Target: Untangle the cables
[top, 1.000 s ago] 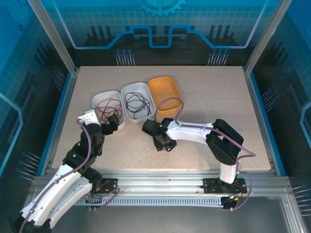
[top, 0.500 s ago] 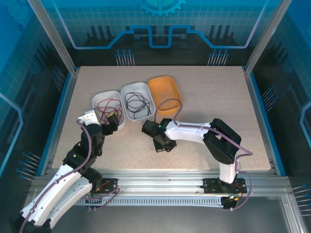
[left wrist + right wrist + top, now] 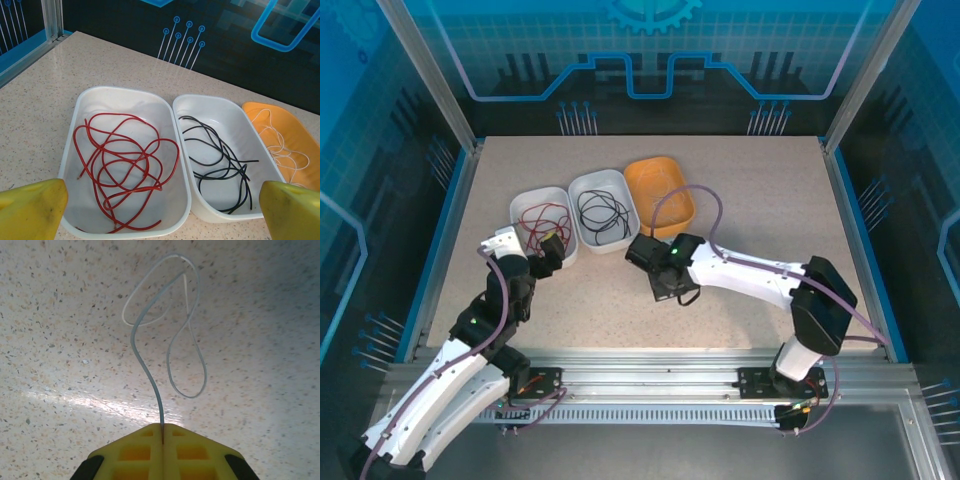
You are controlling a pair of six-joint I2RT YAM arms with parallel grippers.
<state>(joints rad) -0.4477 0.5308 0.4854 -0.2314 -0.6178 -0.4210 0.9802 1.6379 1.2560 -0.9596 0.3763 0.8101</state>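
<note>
Right jaws pinch whitish cable (image 3: pixel 132 337) over open tabletop (image 3: pixel 250 315), away from edges.

Speckled beige table (image 3: pixel 760 200) inside blue-lit panel walls (image 3: pixel 520 50) with aluminium frame posts (image 3: pixel 425 70).

We see a speckled, stone-like table (image 3: pixel 60 315) whose smooth top is polished enough to throw a soft glare. The left white tray (image 3: pixel 120 90) and the middle white tray (image 3: pixel 210 98) are glossy moulded plastic, while the orange tray (image 3: pixel 265 117) has a duller, satin skin. The red cable (image 3: pixel 127 172) and black cable (image 3: pixel 220 165) look smooth and plastic-sheathed, the whitish cable (image 3: pixel 145 367) looks translucent, and the fingers (image 3: pixel 132 452) of the right gripper (image 3: pixel 162 430) are matt yellow plastic.
</note>
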